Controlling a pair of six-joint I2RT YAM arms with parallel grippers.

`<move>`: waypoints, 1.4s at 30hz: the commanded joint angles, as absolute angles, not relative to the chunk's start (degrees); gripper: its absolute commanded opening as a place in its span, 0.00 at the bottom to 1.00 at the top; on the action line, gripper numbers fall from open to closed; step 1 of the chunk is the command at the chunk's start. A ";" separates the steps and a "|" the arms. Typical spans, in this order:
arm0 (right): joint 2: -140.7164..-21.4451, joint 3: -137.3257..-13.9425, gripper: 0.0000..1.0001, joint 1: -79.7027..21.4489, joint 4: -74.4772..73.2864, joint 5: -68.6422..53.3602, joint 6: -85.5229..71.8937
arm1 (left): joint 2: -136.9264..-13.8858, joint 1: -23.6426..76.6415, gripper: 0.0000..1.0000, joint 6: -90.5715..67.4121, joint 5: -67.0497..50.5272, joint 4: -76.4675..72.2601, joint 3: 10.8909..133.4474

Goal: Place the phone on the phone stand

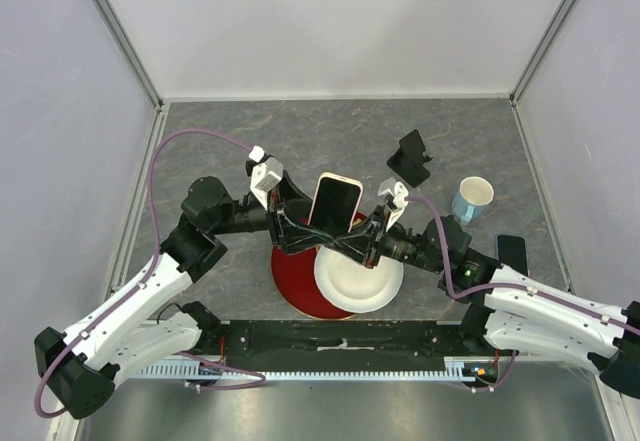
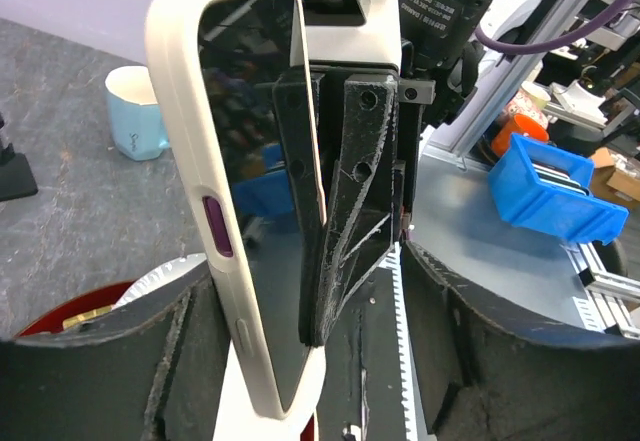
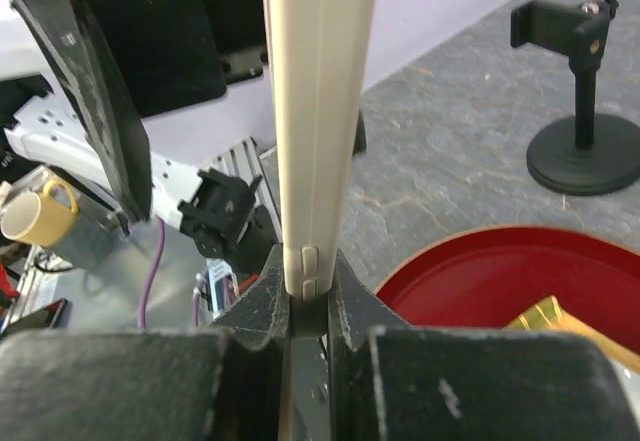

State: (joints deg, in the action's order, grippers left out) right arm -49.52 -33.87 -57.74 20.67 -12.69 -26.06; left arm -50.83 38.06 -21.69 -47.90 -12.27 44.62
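One right end effector clamps the glossy, pale-rimmed phone.

Brightness: bright and even in all three views, with soft light from above.
Shadows: weak, with soft edges.
Glare: the screen of the phone, between the fingers of the left pincer, mirrors blue and pale shapes.
Focus: the phone's edge above the right pincer is fairly clear; each pincer's own fingers, nearest the lens, are blurred.

Phone w/ black screen, pale rim, upright in mid-air; black phone stand sits back-right, apart.
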 commanded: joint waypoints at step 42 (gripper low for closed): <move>-45.70 -39.29 0.00 -57.66 2.90 -22.68 -16.00 | -55.90 37.97 0.51 -24.44 -61.70 -13.45 47.55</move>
